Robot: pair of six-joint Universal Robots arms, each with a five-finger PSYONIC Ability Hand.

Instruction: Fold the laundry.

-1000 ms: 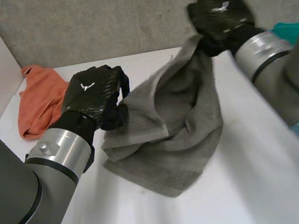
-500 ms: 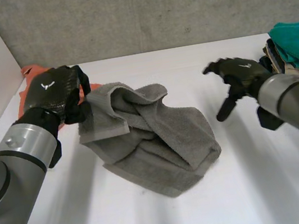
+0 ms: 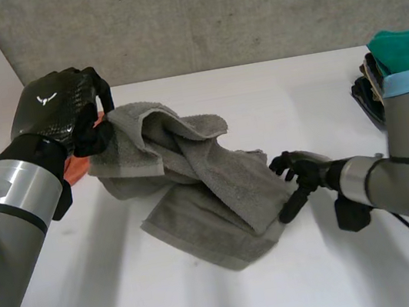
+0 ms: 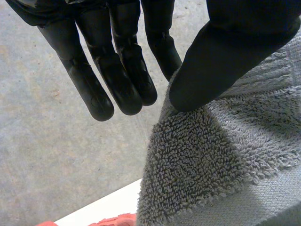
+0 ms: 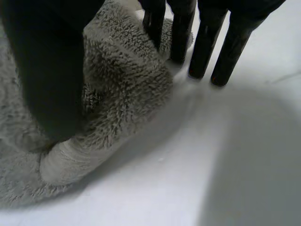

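While the left hand (image 3: 58,114) is pinching the far-left corner of the grey towel (image 3: 209,184), it's running diagonally toward near-right. The right hand (image 3: 305,172) is sitting at that end, fingers straight, not clamping.

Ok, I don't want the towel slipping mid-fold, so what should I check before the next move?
1. Pinch of the left hand on the grey towel at its far end: ok, thumb pressed onto it.
2. Grasp of the right hand on the towel's edge on its side: not ok, its fingers are straight, and the edge lies between them and the thumb.
3. Towel spread flat: not ok, bunched and lapped over itself.
4. Towel free of the orange cloth: cannot tell, the left hand covers where they meet.
5. Bare table in front for laying out: ok.
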